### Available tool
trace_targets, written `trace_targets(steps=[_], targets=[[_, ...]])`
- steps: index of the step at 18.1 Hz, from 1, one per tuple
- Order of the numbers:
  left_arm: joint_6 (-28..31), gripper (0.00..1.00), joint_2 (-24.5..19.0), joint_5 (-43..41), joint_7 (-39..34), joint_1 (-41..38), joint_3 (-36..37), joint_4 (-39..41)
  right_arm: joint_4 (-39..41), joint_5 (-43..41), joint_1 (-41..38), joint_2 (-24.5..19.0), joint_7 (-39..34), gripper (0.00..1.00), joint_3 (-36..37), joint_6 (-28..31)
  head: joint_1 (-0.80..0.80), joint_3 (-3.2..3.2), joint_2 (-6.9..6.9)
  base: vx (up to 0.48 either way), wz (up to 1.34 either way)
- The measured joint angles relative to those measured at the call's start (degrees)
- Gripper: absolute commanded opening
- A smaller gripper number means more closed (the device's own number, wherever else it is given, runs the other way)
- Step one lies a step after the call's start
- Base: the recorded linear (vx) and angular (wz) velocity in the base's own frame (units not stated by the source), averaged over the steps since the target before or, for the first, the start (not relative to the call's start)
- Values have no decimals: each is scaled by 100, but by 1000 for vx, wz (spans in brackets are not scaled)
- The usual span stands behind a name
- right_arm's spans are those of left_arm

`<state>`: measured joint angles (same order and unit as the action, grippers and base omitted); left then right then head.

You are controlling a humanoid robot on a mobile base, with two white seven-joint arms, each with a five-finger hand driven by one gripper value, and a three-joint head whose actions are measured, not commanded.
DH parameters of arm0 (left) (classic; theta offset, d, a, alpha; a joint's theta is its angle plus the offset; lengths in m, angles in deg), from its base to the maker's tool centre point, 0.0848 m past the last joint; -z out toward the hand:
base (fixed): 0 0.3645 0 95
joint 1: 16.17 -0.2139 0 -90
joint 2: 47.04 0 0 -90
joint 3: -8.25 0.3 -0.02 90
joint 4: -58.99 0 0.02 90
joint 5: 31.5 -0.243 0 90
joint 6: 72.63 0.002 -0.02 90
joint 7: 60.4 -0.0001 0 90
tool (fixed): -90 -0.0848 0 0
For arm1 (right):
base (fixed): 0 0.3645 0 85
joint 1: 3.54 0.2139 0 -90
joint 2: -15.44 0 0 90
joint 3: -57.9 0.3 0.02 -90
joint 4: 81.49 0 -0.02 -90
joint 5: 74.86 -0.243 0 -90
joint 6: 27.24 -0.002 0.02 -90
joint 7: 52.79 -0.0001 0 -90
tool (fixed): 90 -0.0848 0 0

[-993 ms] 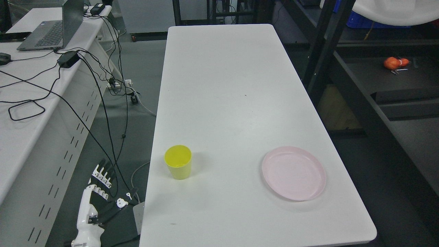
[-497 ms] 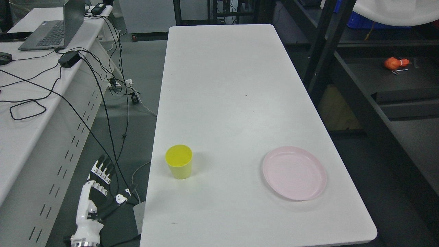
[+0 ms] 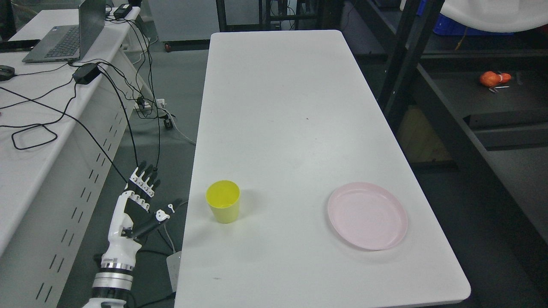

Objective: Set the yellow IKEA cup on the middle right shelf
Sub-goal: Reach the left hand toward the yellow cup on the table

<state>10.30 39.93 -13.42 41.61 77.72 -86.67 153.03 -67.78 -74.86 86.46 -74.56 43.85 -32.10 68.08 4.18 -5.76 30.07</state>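
A yellow cup (image 3: 222,201) stands upright and empty near the left edge of the white table (image 3: 278,107). My left hand (image 3: 147,199) is raised off the table's left side, level with the cup and a short way to its left, not touching it. Its fingers are spread and hold nothing, with the thumb pointing toward the cup. The dark shelf unit (image 3: 492,102) stands to the right of the table. My right hand is out of view.
A pink plate (image 3: 367,215) lies at the table's near right. A white desk (image 3: 38,128) with a laptop (image 3: 64,38) and hanging cables borders the left aisle. An orange object (image 3: 493,78) sits on a shelf at the right.
My left hand has risen and moved forward and rightward toward the cup, still open. The cup and plate have not moved.
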Motion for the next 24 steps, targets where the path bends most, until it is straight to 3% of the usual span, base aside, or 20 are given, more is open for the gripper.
trace_targets(steps=[10,24], targets=[[658,98,78,-293,405,529,304,-448,0,0,0,0,0,99,0,0,0,0,0,0,0],[734,97,248,-1021,671,1036,641,-1219,0,0,0,0,0,99,0,0,0,0,0,0,0]])
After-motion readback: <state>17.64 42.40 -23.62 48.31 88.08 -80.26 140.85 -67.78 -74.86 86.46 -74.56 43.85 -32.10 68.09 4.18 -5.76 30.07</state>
